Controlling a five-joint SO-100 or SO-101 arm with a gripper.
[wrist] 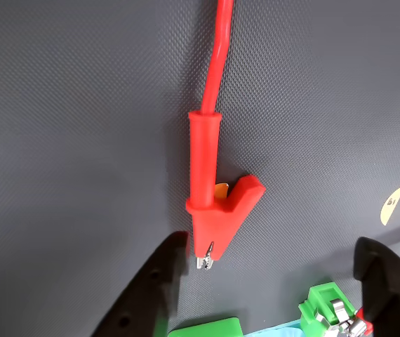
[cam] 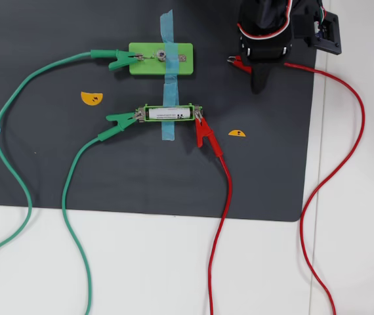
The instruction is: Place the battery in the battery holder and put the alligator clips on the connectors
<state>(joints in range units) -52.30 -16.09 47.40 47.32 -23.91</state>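
A: Where does it stand?

B: Taking the narrow bright-green plastic battery holder (cam: 168, 113) as the landmark: the small white cylindrical battery (cam: 167, 113) already lies inside it. A green-sleeved alligator clip (cam: 123, 119) bites its left end tab in the overhead view, and a red-sleeved alligator clip (cam: 203, 131) bites its right end tab. Above the holder sits the wider solid green block (cam: 161, 58), with another green clip (cam: 118, 60) on its left connector. Its right connector (cam: 183, 58) looks bare.

A: So the last red clip?

B: That is my reading. The loose red-sleeved alligator clip with its long red wire (wrist: 210, 196) lies on the dark textured mat (wrist: 67, 140), up and to the right of the holder, just right of the block. The black two-finger gripper (wrist: 270, 281) hovers over it with its jaws spread wide and nothing between them; the clip's metal nose is just beside the left finger in the wrist view, not centred.

A: What makes the grasp good?

B: Centre the jaws over the flared lever part of the sleeve, not the nose, so that squeezing opens the teeth. Then carry it toward the block's bare tab, minding the wire's drag.
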